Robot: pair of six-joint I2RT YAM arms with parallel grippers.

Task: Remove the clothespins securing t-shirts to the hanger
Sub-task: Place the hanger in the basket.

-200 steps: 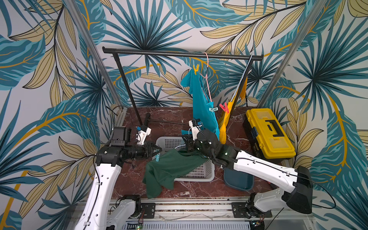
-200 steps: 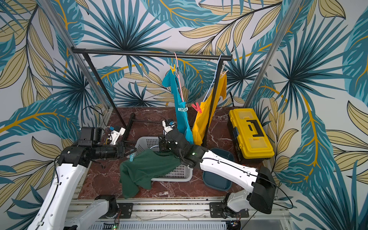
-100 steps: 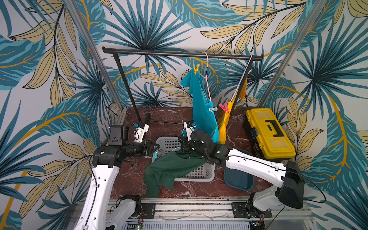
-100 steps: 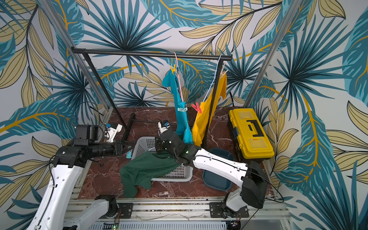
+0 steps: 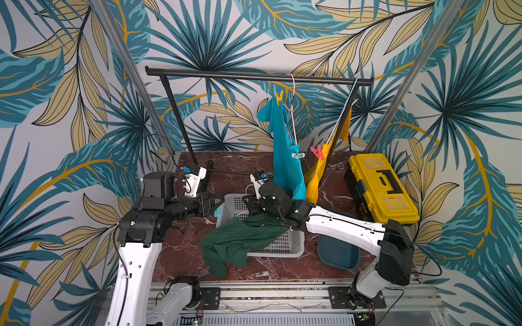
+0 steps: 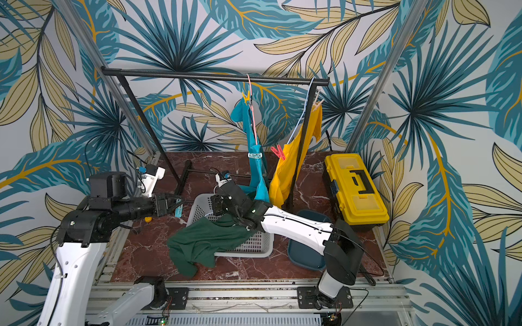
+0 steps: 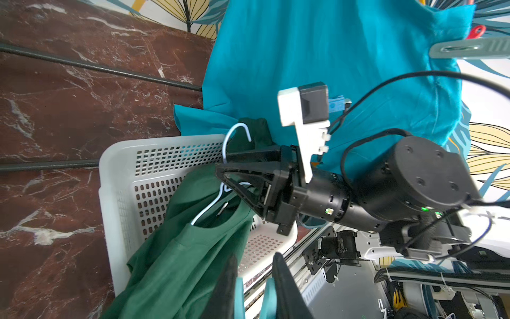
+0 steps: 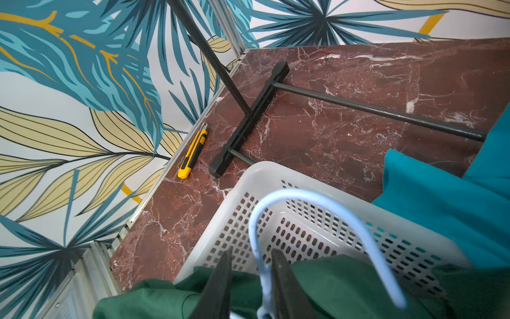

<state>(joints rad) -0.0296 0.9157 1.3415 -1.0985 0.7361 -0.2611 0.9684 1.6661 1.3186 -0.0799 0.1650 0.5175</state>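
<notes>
The step in hand looks like finishing with the dark green t-shirt [image 5: 240, 240], which lies draped over the front rim of the white basket [image 5: 279, 248] and spills onto the bench [image 5: 183, 254], its pale hanger [image 8: 255, 237] rising from the collar over the basket. The right claw [image 8: 251, 256] sits above the basket with its jaws standing apart on either side of the hanger's neck, gripping nothing. The left claw [image 6: 176, 204], just outside the basket's left end, is closed on a teal clothespin [image 6: 178, 211]. Behind and above the basket, the turquoise t-shirt [image 5: 285, 163] hangs with a yellow clothespin [image 5: 279, 97] and a pale teal clothespin [image 5: 298, 154], and the yellow t-shirt [image 5: 316, 175] carries a red-pink clothespin [image 5: 317, 152]. Next, probably, the left claw must shed its clip, while the right claw lifts clear of the hanger and rises to those clips, pinching their tails squarely.
</notes>
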